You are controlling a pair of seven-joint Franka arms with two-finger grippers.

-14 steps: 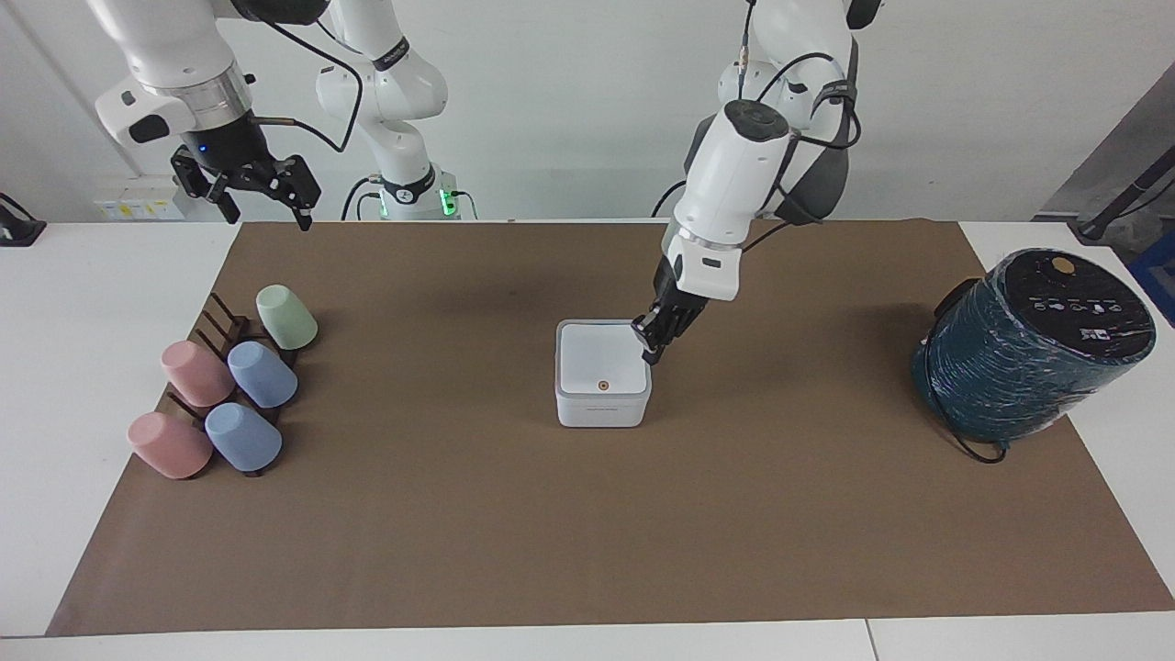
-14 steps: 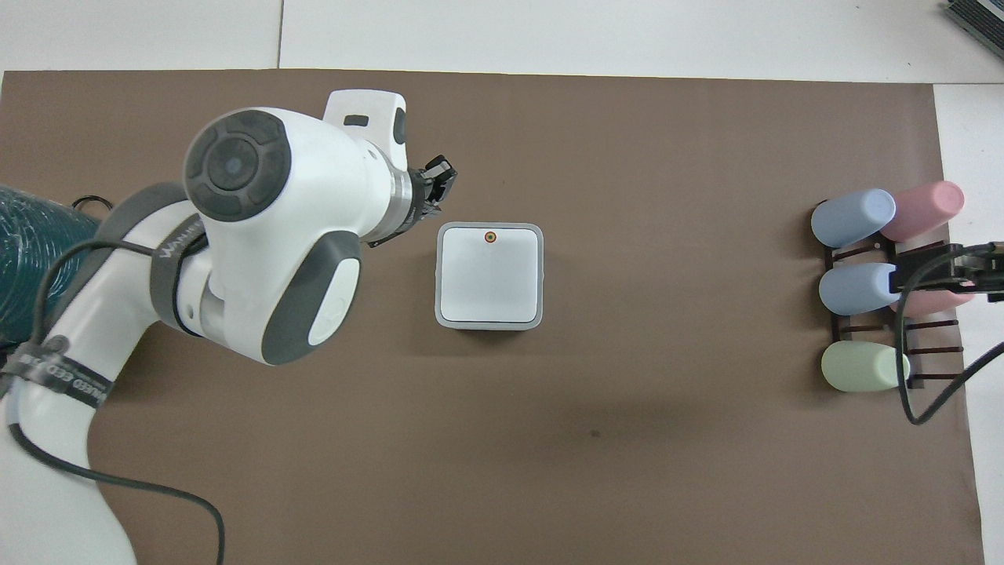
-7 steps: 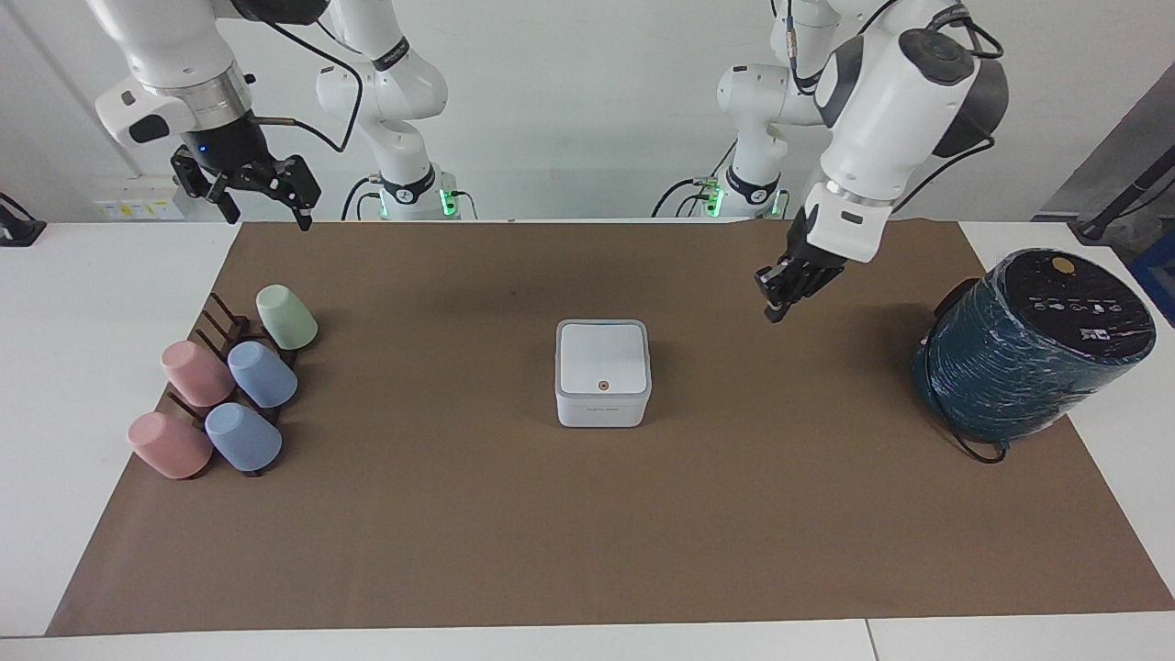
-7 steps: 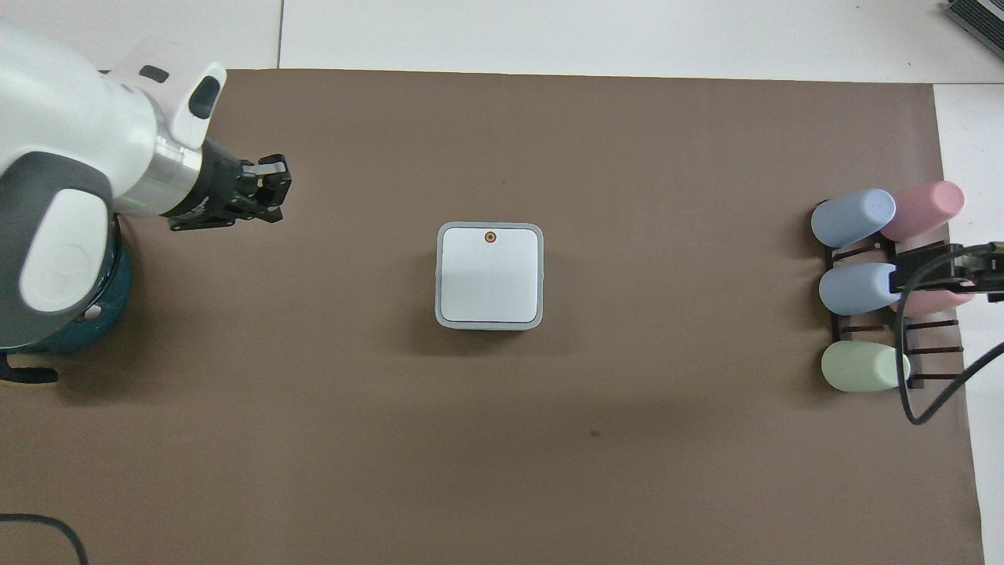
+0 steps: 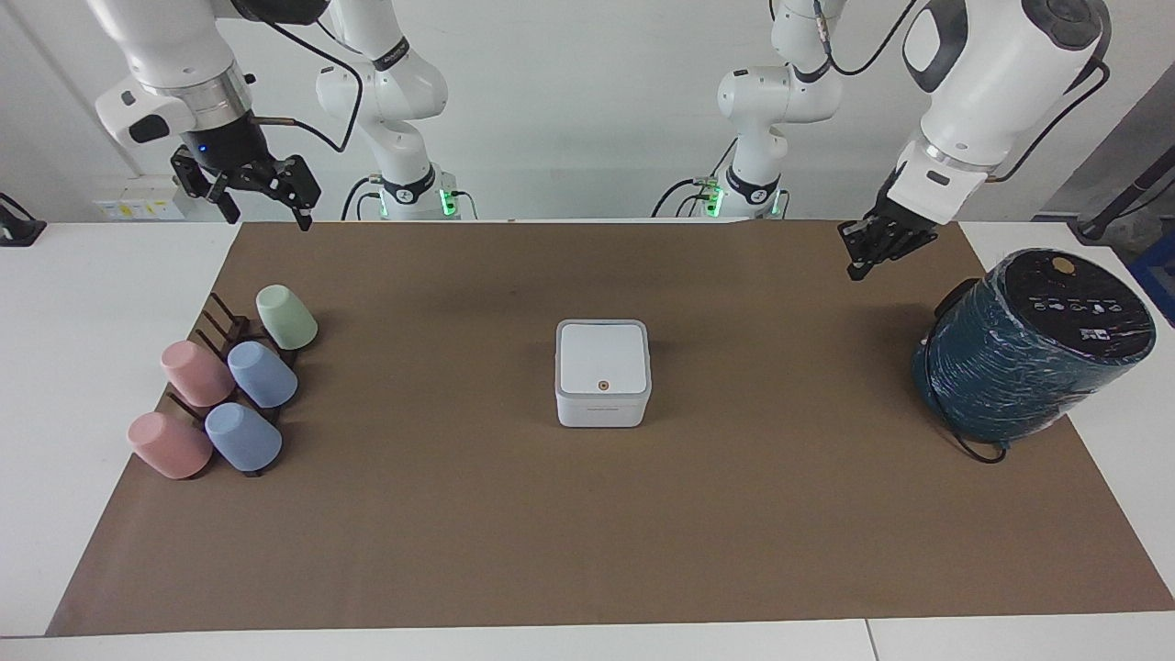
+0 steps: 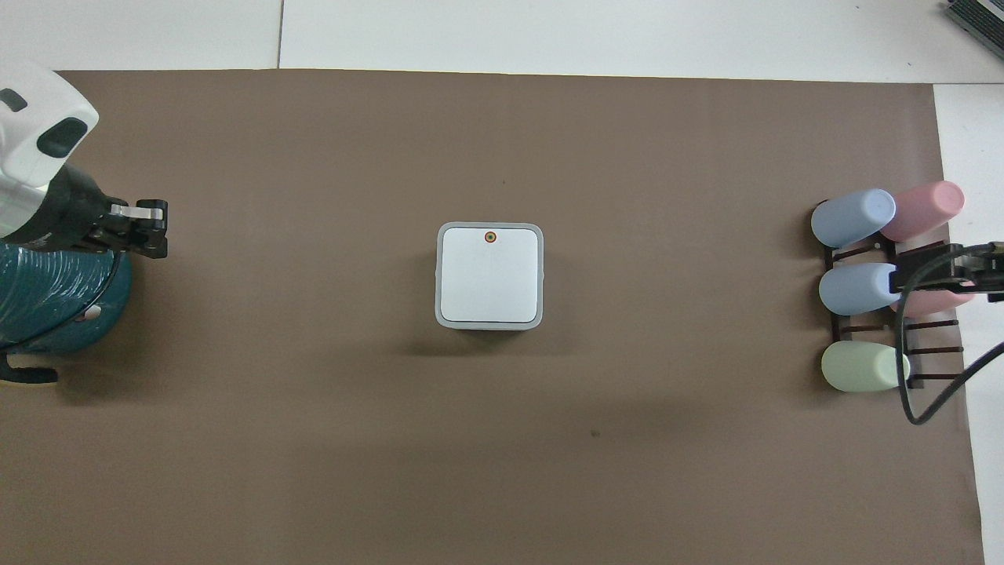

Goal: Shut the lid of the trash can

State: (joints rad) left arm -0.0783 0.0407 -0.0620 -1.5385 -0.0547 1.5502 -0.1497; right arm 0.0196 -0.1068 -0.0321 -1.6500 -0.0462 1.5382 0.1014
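Observation:
The small white trash can (image 5: 603, 404) stands in the middle of the brown mat; it also shows in the overhead view (image 6: 439, 275). Its lid (image 5: 603, 356) lies flat and shut on top, orange dot up, and shows from above too (image 6: 489, 275). My left gripper (image 5: 856, 266) hangs shut and empty in the air over the mat near the dark teal cylinder, well apart from the can; it also shows in the overhead view (image 6: 157, 229). My right gripper (image 5: 266, 213) waits open over the mat's edge at the right arm's end, above the cup rack (image 6: 902, 276).
A large dark teal cylinder (image 5: 1033, 344) with a black cable stands at the left arm's end of the table (image 6: 47, 306). A dark rack with several pastel cups (image 5: 225, 395) lies at the right arm's end (image 6: 863, 286). The brown mat (image 5: 587, 532) covers most of the table.
My left gripper has left the corner of the can's lid and swung up and away toward the teal cylinder. The lid stays shut. The right arm has not moved.

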